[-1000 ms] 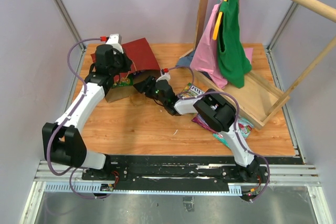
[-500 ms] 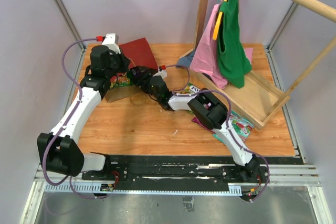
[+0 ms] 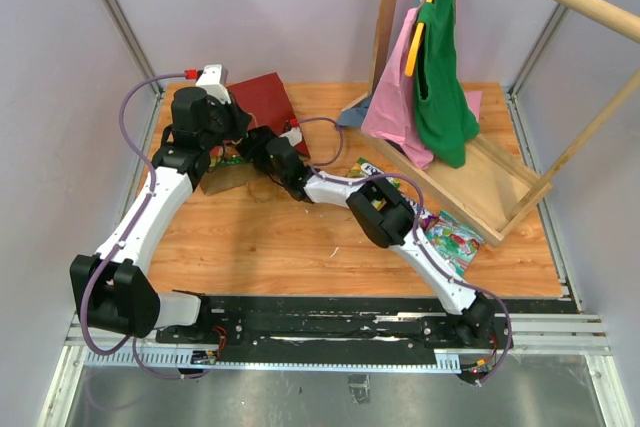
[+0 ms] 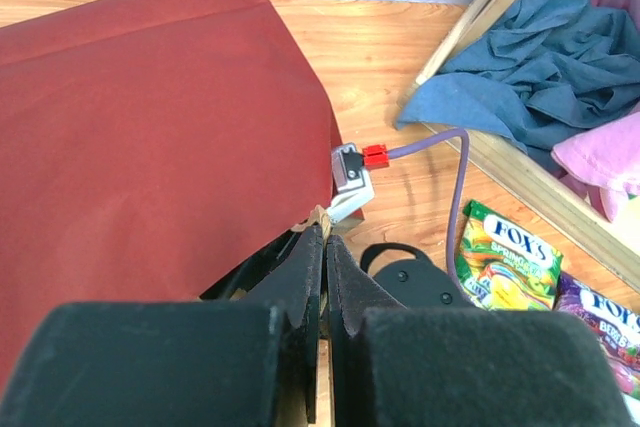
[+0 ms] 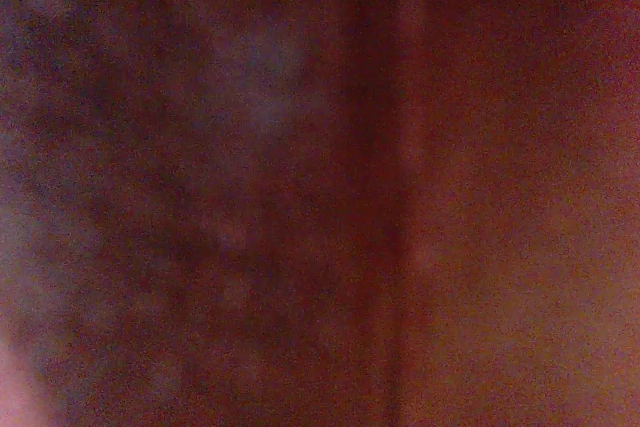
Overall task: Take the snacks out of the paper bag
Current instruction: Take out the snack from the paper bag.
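Note:
The dark red paper bag point(image 3: 265, 97) lies on its side at the back left, its mouth facing the front. It fills the left of the left wrist view point(image 4: 150, 147). My left gripper point(image 4: 325, 237) is shut on the brown rim at the bag's mouth; it also shows from above point(image 3: 218, 142). My right wrist point(image 3: 280, 157) reaches into the mouth, and its gripper is hidden inside. The right wrist view shows only a dark red-brown blur. A green and orange packet point(image 3: 233, 157) shows in the mouth. A green packet point(image 4: 505, 257) and a purple packet point(image 4: 600, 322) lie on the table.
A pale wooden frame point(image 3: 490, 187) stands at the right, with pink point(image 3: 400, 97) and green point(image 3: 440, 77) garments hanging over it. A blue cloth point(image 4: 540, 57) lies by the frame. More packets point(image 3: 455, 237) lie near the frame's front corner.
My right arm has stretched left and pushed its gripper into the bag's mouth. The left gripper shifted slightly back, still on the rim. Packets on the table are now uncovered.

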